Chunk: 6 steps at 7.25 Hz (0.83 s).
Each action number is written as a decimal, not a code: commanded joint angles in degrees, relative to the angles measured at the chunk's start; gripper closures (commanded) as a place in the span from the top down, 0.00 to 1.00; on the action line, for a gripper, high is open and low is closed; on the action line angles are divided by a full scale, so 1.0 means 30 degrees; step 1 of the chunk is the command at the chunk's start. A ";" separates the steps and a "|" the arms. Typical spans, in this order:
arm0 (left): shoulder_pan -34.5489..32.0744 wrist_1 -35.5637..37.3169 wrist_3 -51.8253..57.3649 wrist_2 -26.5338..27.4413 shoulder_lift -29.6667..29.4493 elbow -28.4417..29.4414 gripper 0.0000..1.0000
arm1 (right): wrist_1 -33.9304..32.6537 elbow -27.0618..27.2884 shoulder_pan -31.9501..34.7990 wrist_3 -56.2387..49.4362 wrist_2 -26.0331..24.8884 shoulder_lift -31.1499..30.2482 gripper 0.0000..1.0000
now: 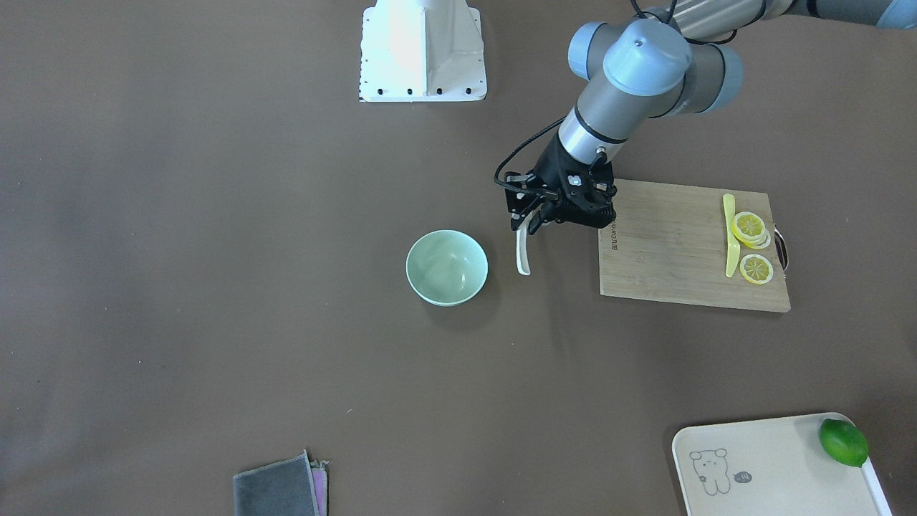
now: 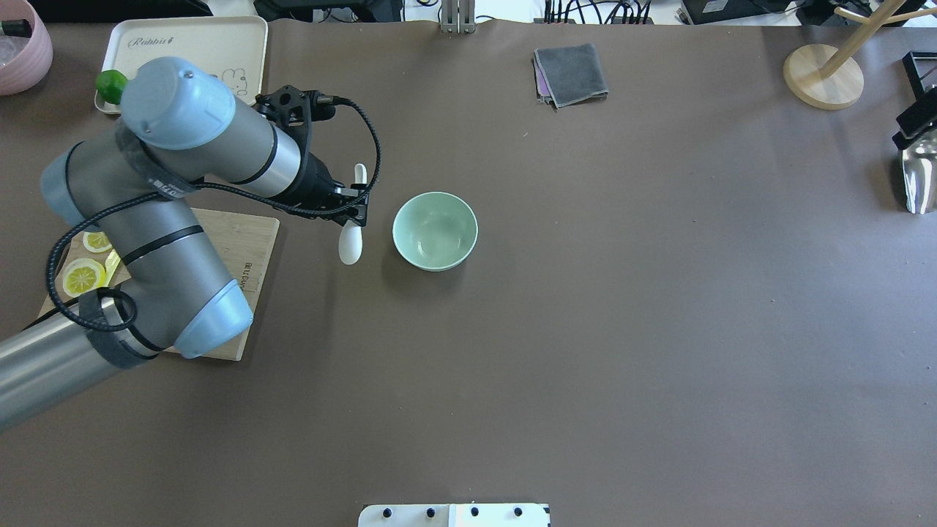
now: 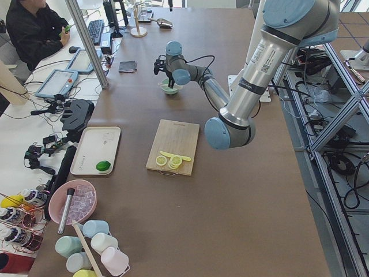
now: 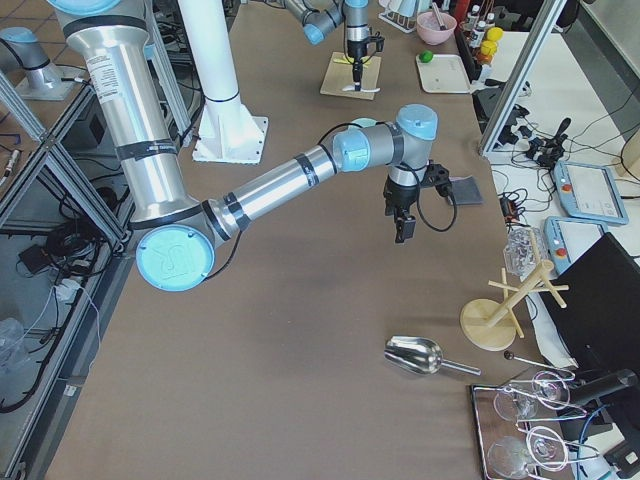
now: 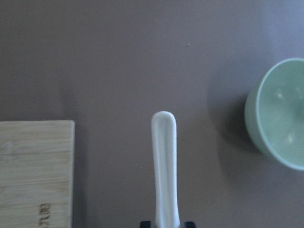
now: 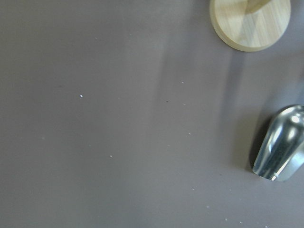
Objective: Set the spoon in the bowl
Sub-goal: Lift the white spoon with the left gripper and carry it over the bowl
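My left gripper [image 1: 531,223] is shut on the white spoon [image 1: 523,255], gripping it near the scoop. The handle points away from the robot. In the overhead view the gripper [image 2: 356,212] holds the spoon [image 2: 351,247] just left of the empty mint-green bowl [image 2: 435,230], apart from it. The left wrist view shows the spoon's handle [image 5: 164,161] with the bowl [image 5: 280,121] to its right. The bowl [image 1: 447,267] stands on the brown table. My right gripper [image 4: 403,228] hangs over the table's far right end; I cannot tell whether it is open or shut.
A wooden cutting board [image 1: 673,247] with lemon slices [image 1: 750,227] and a yellow knife [image 1: 730,236] lies beside the left gripper. There is also a beige tray [image 1: 759,466] with a lime [image 1: 844,442], a grey cloth [image 1: 276,491], a metal scoop [image 2: 919,179] and a wooden stand [image 2: 823,77].
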 commanded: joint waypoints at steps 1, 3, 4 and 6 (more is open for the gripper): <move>0.0224 -0.0051 -0.0574 0.0047 -0.2545 0.2679 0.00 | -0.0022 -0.0058 0.0265 -0.0235 -0.0052 -0.0619 1.00; 0.0924 -0.0343 -0.1130 0.1998 -0.4188 0.4294 0.00 | -0.0022 -0.0029 0.0265 -0.0176 0.0006 -0.0678 1.00; 0.1248 -0.0954 -0.2756 0.2706 -0.4369 0.4650 0.39 | -0.0051 0.0029 0.0265 -0.0147 -0.0023 -0.0650 1.00; 0.1340 -0.1575 -0.2424 0.3561 -0.3267 0.3871 0.98 | -0.0168 0.0001 0.0353 -0.0176 0.0035 -0.0591 1.00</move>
